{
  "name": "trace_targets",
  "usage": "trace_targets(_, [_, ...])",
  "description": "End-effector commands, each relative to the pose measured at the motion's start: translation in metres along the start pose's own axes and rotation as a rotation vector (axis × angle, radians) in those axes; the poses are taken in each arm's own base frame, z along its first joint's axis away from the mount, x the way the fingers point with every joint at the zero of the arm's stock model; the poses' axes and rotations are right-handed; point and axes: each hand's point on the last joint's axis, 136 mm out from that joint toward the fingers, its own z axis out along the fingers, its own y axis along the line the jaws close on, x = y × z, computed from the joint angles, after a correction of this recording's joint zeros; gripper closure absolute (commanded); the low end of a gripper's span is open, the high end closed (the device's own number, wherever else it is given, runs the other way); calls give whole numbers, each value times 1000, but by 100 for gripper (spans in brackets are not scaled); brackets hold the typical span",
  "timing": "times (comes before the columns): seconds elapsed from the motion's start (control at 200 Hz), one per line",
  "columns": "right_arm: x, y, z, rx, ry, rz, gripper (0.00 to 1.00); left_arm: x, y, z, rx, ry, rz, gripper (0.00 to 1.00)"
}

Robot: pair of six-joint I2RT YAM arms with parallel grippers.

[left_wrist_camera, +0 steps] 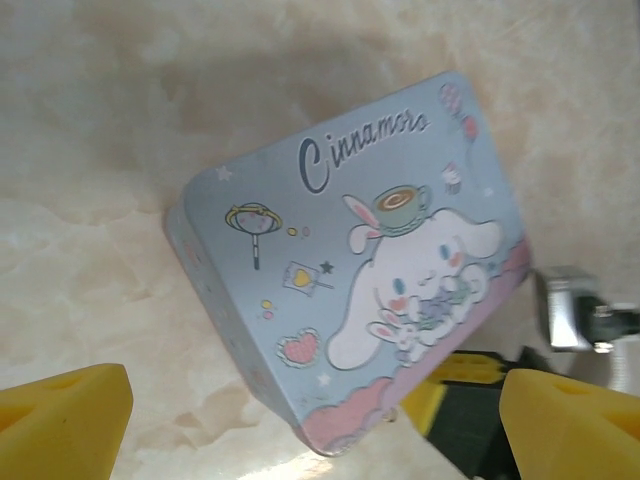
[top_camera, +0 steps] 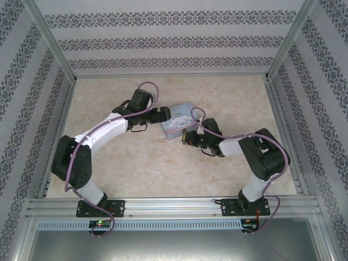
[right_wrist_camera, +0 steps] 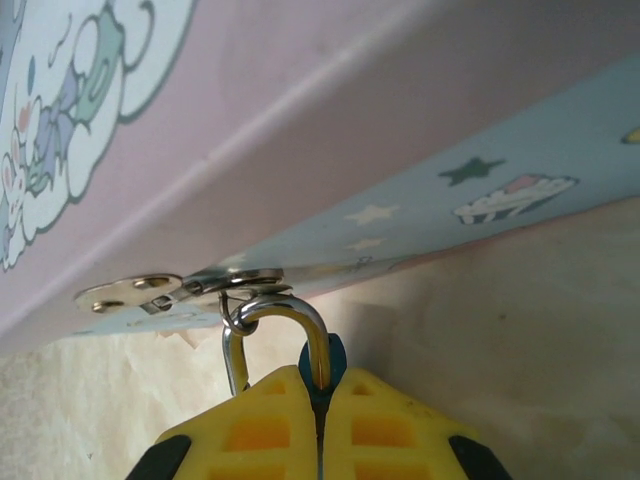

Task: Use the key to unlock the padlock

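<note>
My right gripper (right_wrist_camera: 318, 392) is pinched shut on the padlock (right_wrist_camera: 318, 345). Its dark body is almost buried between my yellow pads, and its long axis runs straight out from my fingertips, with the smooth silvery shackle pointing away from me and hooked through the thin metal hasp (right_wrist_camera: 150, 293) of the tin (right_wrist_camera: 420, 120). That glossy, pale blue, round-cornered box sits near the middle of the marbled bench (top_camera: 136, 174), and my left gripper (left_wrist_camera: 315, 425) hovers over its printed lid, fingers (left_wrist_camera: 60, 420) spread wide and holding nothing.
</note>
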Motion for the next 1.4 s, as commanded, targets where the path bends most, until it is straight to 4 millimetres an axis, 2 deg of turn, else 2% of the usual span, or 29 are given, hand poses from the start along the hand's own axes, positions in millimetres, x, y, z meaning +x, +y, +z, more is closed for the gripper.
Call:
trace_targets(0.0, [0, -10, -7, 38, -26, 48, 100, 15, 17, 9, -168, 55, 136, 5])
trace_targets(0.255, [0, -15, -11, 58, -41, 74, 100, 29, 17, 35, -252, 100, 220, 5])
trace_targets(0.789, [-11, -13, -14, 23, -74, 172, 100, 69, 41, 55, -362, 172, 288, 5])
trace_targets(1.119, [-33, -6, -19, -23, -115, 230, 100, 83, 45, 63, -382, 205, 312, 5])
trace_targets(1.394, [-58, -11, -19, -25, -148, 261, 100, 94, 51, 70, -385, 245, 316, 7])
